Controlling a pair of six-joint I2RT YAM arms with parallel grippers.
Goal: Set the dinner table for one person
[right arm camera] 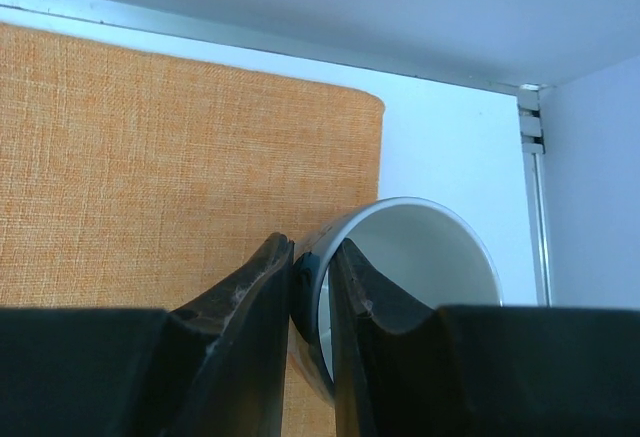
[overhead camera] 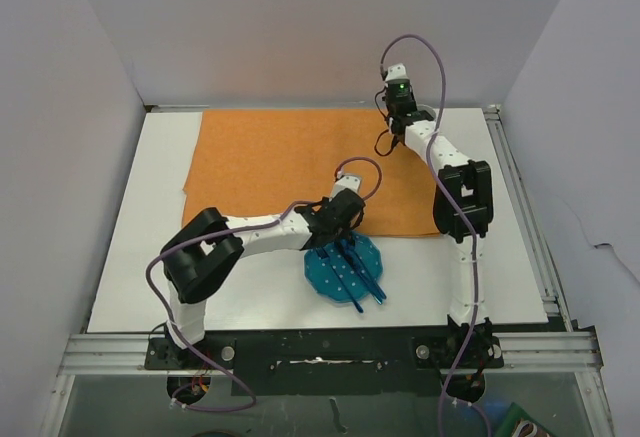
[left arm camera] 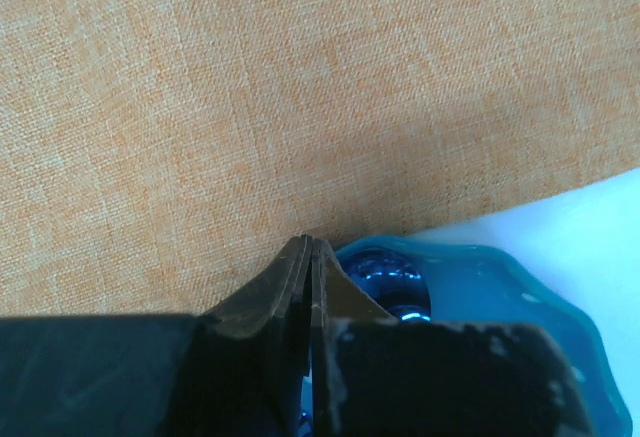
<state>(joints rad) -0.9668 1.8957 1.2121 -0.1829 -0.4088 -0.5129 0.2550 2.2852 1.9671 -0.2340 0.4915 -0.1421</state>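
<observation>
the dinner table (overhead camera: pixel 140 257) is the broad white top that fills the space between the grey walls, running from the arms' bases at 6 o'clock to the back wall at 12. an orange cloth (overhead camera: pixel 270 162) lies flat on its far half, centred and reaching almost to the 12 o'clock edge, with bare white showing at 9, 3 and 6.

the left arm (overhead camera: pixel 250 235) bends in from 7 o'clock toward the middle. the right arm (overhead camera: pixel 462 202) stands at 4 o'clock and stretches to the cloth's far right corner, at about 1 o'clock on the table.

a blue plate (overhead camera: pixel 322 275) with a wavy rim sits on the white surface at 6 o'clock of the cloth, close against its near edge. dark blue utensils (overhead camera: pixel 365 279) lie across it, their ends pointing to 5 o'clock; i cannot tell which pieces they are.

a grey cup (right arm camera: pixel 425 247) with a pale inside is at the cloth's 1 o'clock corner, partly over cloth and partly over white. the right gripper (right arm camera: pixel 311 249) is clamped on its wall, one finger inside and one outside; whether the cup is lifted i cannot tell.

the left gripper (left arm camera: pixel 311 243) hangs over the plate's far rim at the cloth's edge, its fingers pressed together with nothing visible between them.
</observation>
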